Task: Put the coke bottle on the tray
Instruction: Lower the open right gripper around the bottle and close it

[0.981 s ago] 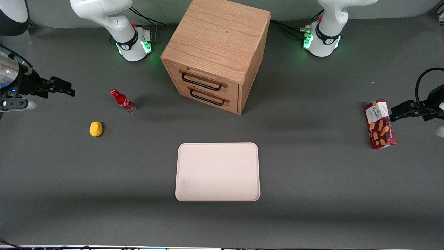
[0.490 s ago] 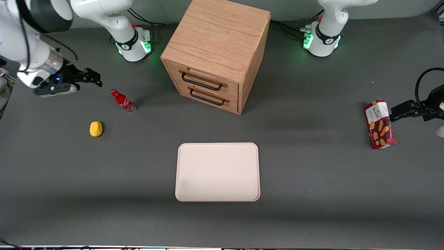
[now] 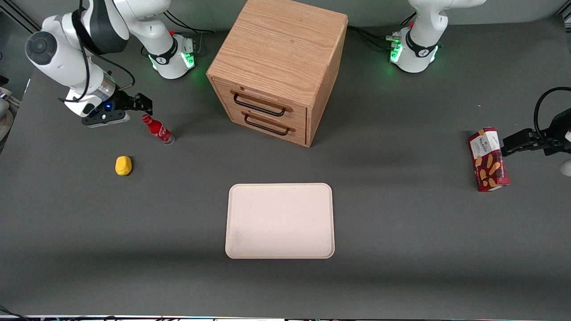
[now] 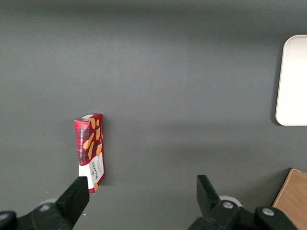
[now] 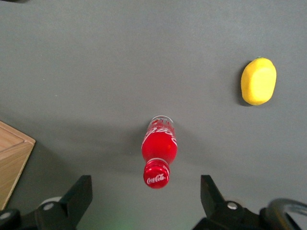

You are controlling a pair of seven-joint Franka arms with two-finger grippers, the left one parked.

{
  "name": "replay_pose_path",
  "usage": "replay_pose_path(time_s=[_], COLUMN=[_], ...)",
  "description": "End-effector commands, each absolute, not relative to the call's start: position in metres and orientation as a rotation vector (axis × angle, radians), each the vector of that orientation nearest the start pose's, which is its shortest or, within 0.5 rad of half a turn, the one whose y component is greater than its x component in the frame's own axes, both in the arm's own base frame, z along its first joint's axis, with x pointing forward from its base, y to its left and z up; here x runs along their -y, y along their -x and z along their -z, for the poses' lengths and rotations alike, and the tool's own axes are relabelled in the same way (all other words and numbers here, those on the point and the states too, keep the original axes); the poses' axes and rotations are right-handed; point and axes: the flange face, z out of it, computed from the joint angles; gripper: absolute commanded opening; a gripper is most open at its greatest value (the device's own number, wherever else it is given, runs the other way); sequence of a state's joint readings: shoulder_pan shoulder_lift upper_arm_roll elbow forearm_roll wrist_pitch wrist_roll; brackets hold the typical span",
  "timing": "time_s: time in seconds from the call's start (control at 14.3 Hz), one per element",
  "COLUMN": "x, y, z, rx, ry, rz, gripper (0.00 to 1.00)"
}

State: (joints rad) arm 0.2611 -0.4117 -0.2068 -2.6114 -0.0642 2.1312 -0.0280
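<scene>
The coke bottle [image 3: 158, 129] stands upright on the grey table, red cap up, between the working arm's base and a lemon; the right wrist view looks down on the coke bottle [image 5: 159, 152] and its cap. My gripper [image 3: 142, 103] hovers open above the table just beside the bottle's cap, toward the working arm's end, with nothing between its fingers [image 5: 80, 195]. The cream-pink tray [image 3: 280, 220] lies flat and bare, nearer the front camera, in front of the drawer cabinet.
A yellow lemon [image 3: 123, 165] lies nearer the front camera than the bottle. The wooden drawer cabinet [image 3: 279, 67] stands at the table's middle. A red biscuit box [image 3: 488, 159] stands toward the parked arm's end.
My gripper has swept in from the table's edge toward the bottle and now hangs just beside its cap. The bottle, lemon and tray have not moved.
</scene>
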Motion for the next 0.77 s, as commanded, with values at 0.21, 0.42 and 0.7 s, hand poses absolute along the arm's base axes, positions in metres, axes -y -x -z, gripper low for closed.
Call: replay_pose_path(time_s=[0.21, 0.42, 0.7], x=[-0.024, -0.025, -0.024], y=[-0.383, -0.384, -0.380], z=[-0.343, -0.316, -0.310], rx=[0.214, 0.218, 0.229], ry=[3.125, 3.132, 3.138], rz=[-0.104, -0.127, -0.148], gripper=[1.00, 1.00, 1.00])
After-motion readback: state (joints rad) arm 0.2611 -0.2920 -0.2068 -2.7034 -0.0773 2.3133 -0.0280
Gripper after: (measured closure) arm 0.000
